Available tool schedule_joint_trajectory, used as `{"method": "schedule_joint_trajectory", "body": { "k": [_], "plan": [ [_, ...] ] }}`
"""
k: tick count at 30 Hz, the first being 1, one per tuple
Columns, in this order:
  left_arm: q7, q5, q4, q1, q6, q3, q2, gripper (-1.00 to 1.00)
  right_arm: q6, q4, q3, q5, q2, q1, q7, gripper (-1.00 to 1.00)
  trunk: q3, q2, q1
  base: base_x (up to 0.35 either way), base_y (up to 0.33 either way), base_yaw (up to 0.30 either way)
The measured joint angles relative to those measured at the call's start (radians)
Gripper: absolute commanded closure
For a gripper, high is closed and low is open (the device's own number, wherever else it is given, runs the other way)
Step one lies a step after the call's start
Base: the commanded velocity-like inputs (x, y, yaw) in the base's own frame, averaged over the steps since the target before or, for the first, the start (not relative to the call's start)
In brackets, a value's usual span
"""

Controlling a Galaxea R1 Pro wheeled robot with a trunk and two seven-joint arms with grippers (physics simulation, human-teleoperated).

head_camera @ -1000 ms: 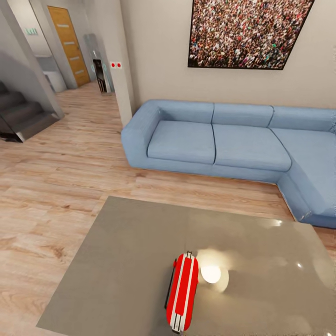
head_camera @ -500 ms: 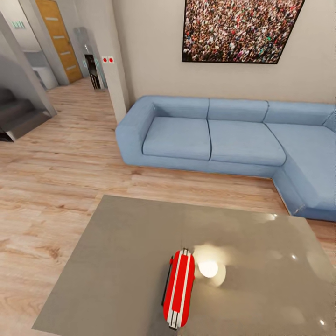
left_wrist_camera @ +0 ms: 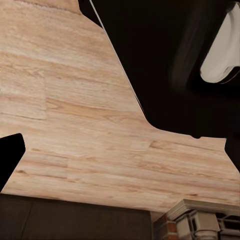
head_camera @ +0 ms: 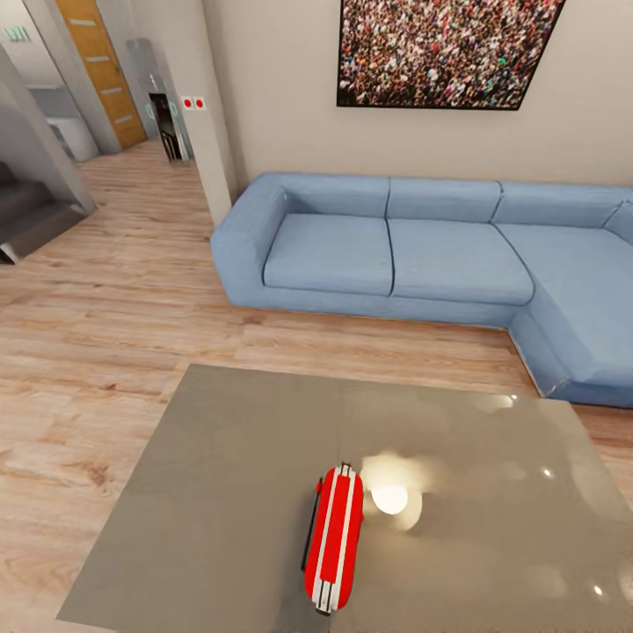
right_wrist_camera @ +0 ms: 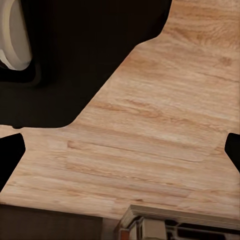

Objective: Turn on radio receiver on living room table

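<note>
The red radio receiver [head_camera: 334, 538] lies on the glossy grey-beige table [head_camera: 211, 492], near its front edge, with a white-striped narrow edge facing up and its thin dark handle on the left side. A bright lamp reflection sits on the tabletop just right of it. The dial is hidden from here. In the right wrist view my right gripper [right_wrist_camera: 120, 152] is open, its dark fingertips [right_wrist_camera: 10, 155] far apart over wood floor. In the left wrist view my left gripper [left_wrist_camera: 120, 155] shows two dark fingertips far apart at the picture's edges, also over floor.
A blue L-shaped sofa [head_camera: 413, 255] stands behind the table under a framed crowd picture [head_camera: 444, 53]. Light wood floor [head_camera: 97, 334] runs left toward a wall corner [head_camera: 207, 132], stairs [head_camera: 26, 211] and a wooden door [head_camera: 92, 70]. Dark robot body parts show in both wrist views.
The whole head view has shifted slightly, so the camera moved: sofa, picture and radio sit a bit further left and up. Nothing on the table has moved.
</note>
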Motion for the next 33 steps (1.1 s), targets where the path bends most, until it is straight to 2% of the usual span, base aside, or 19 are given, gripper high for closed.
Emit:
{"method": "schedule_joint_trajectory", "body": {
  "k": [10, 33],
  "plan": [
    [0.000, 0.000, 0.000, 0.000, 0.000, 0.000, 0.000, -1.00, 0.007, 0.000, 0.001, 0.003, -0.001, 0.000, 0.000, -1.00, -0.007, 0.000, 0.000, 0.000, 0.000, -0.002],
    [0.000, 0.000, 0.000, 0.000, 0.000, 0.000, 0.000, -1.00, 0.007, 0.000, 0.002, 0.003, -0.001, 0.000, 0.000, -1.00, -0.043, 0.000, 0.000, 0.000, 0.000, 0.000]
  ]
}}
